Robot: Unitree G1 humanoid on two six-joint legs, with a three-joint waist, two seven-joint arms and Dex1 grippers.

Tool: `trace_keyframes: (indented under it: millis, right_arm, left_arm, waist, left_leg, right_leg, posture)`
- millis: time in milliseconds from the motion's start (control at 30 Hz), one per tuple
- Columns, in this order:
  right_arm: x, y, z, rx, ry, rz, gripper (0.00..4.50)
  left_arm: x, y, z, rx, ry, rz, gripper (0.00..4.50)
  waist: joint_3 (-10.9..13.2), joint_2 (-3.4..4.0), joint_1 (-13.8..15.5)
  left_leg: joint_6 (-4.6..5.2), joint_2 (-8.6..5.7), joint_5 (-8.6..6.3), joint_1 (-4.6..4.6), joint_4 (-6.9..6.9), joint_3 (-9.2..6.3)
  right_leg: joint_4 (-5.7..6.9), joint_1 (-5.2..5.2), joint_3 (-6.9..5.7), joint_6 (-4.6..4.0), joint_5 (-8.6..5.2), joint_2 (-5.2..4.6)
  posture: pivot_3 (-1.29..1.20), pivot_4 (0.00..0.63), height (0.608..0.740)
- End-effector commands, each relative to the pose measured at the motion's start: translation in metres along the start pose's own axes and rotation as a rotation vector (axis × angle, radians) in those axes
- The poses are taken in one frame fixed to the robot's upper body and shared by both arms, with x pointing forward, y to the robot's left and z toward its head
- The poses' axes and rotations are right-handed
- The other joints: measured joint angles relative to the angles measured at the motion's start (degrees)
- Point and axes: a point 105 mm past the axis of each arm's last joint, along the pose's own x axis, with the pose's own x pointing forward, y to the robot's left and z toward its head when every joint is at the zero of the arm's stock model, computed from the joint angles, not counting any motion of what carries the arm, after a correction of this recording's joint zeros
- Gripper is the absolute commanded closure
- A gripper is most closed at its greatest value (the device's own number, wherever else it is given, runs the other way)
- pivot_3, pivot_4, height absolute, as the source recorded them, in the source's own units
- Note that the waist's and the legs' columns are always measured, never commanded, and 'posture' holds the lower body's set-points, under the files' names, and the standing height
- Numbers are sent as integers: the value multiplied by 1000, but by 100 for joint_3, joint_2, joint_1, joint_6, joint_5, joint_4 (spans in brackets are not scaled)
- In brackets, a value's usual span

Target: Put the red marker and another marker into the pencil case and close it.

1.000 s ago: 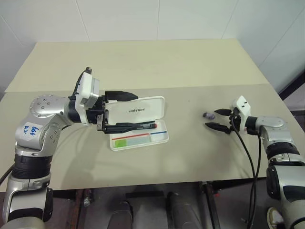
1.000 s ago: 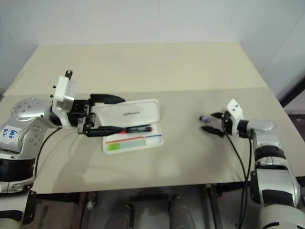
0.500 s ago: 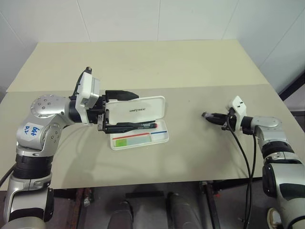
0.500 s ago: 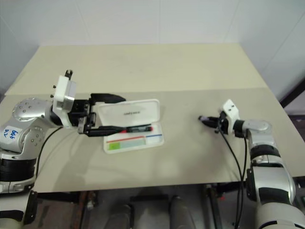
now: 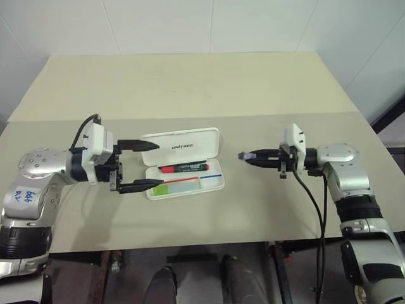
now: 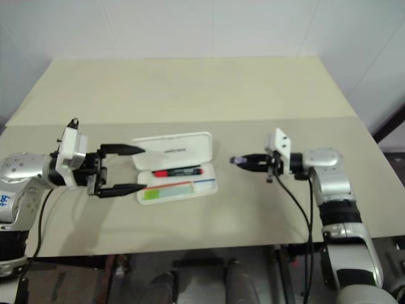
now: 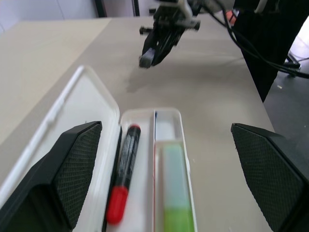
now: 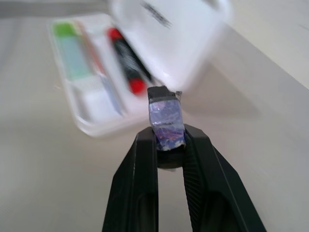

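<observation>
The white pencil case (image 5: 181, 145) lies open at the table's middle, its lid flat behind the tray. In the tray's rear slot lies the red marker (image 5: 183, 168), and in the front slot a flat pale-blue and green strip (image 5: 180, 185). My left gripper (image 5: 158, 164) hovers open just left of the case, its fingertips level with the lid and the tray's front edge. To the right of the case, my right gripper (image 5: 249, 155) points left and is shut on a small grey-purple object (image 8: 165, 121), held above the table.
The beige table (image 5: 253, 88) runs wide behind the case, with a seam across it at mid-depth. Its front edge lies close below the case. A black cable (image 5: 319, 209) hangs from my right arm.
My left gripper pulled back to the left, off the case, and stays open. My right gripper shut on the grey-purple object, lifted it and carried it left toward the case.
</observation>
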Motion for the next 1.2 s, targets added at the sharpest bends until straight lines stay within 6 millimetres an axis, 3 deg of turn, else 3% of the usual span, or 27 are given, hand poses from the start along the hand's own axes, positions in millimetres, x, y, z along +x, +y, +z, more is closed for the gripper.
trace_keyframes:
  millis: [33, 200, 367, 700, 1200]
  right_arm:
    - [33, 27, 21, -47, -58, 154, 4143]
    - [52, 35, 11, -74, -9, 216, 4143]
    - [63, 29, 5, -90, 21, 232, 4143]
    - [66, 15, -3, -76, 48, 233, 4143]
    - [70, 14, -14, -84, 73, 270, 4143]
  left_arm:
    - [-7, 0, 3, 45, 9, 21, 0]
    - [-5, -2, 1, 45, 6, 27, 0]
    - [-2, -4, 2, 47, -5, 35, 0]
    - [1, -5, 4, 51, -18, 48, 0]
    - [6, -4, 8, 64, -38, 54, 0]
  waist:
    - [0, -1, -1]
    - [-1, -2, 45]
    - [-1, -2, 21]
    - [-1, -2, -6]
    - [-1, -2, -11]
  left_leg:
    - [0, 0, 0, 1, 0, 0]
    - [-1, 0, 0, -1, 3, 0]
    - [0, 0, 0, -2, 2, 0]
    - [0, 0, 0, -1, -1, 0]
    - [-1, 0, 0, 0, -1, 0]
  right_leg:
    - [2, 0, 0, 0, 0, 0]
    - [0, 0, -1, -2, 1, -1]
    - [-1, -1, -2, -4, -1, 0]
    - [2, -2, -2, -4, -1, 0]
    - [4, -2, -2, -4, -1, 0]
  posture:
    - [0, 150, 740]
    - [0, 150, 740]
    - [0, 150, 740]
    - [0, 150, 740]
    - [0, 150, 740]
